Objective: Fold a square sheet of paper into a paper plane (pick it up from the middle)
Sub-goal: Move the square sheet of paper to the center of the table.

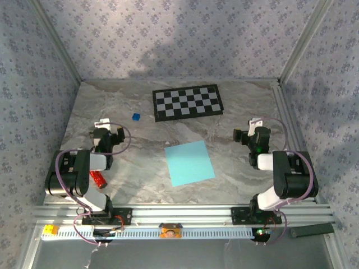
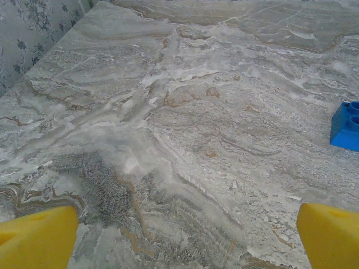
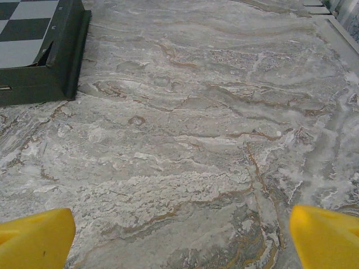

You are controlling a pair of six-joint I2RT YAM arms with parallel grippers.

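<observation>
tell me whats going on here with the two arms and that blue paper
Nothing is being handled yet. The square sheet of paper lies flat and unfolded on the marble table, between the two arms. The left tool and the right tool both stand open and empty over bare table, one on each side of the sheet. A checkerboard and a small blue block sit farther back.

A lab test booth: patterned wall panels box in a marble table on aluminium rails, with a checkerboard.
</observation>
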